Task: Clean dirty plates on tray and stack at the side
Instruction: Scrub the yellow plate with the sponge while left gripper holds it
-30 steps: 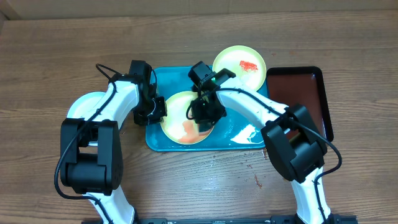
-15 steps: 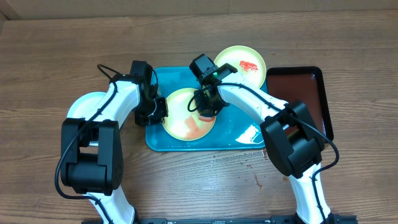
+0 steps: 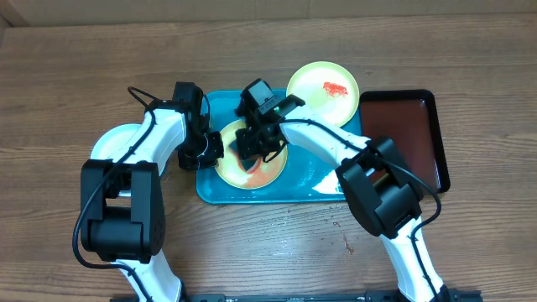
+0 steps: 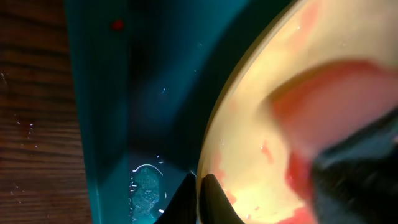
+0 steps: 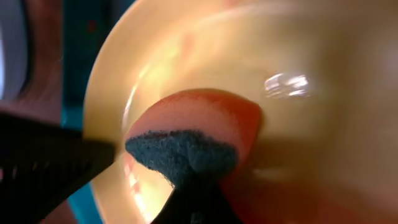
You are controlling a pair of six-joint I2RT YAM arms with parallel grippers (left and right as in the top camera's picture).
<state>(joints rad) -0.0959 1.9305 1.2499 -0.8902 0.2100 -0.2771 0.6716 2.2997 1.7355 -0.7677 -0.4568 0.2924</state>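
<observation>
- One yellow-green plate (image 3: 267, 176) lies in the teal tray (image 3: 310, 164), towards its left end, and is mid-scrub.
- The left pincer (image 3: 211, 151) looks pressed together on that plate's left rim. The close view is dim, so I would not swear to it.
- The right pincer (image 3: 256, 151) is pinching a sponge (image 5: 186, 134), dark scouring side and pinkish foam, pressed flat into the plate's middle.
- Reddish smears show on the plate beside the sponge, so I judge this one only partly clean.
- The second yellow-green plate (image 3: 323, 88) sits at the tray's far right corner with a red sauce blob, untouched by the look of it.
- The light-blue-rimmed plate (image 3: 101, 151) is off the tray on the wooden surface (image 3: 67, 75), mostly hidden beneath the left arm; I cannot tell whether it is clean.
- Nothing is stacked yet, so most of the job remains.
- A dark reddish tray (image 3: 403, 126) sits empty-looking to the right.
- No brand, label or writing is readable anywhere.
</observation>
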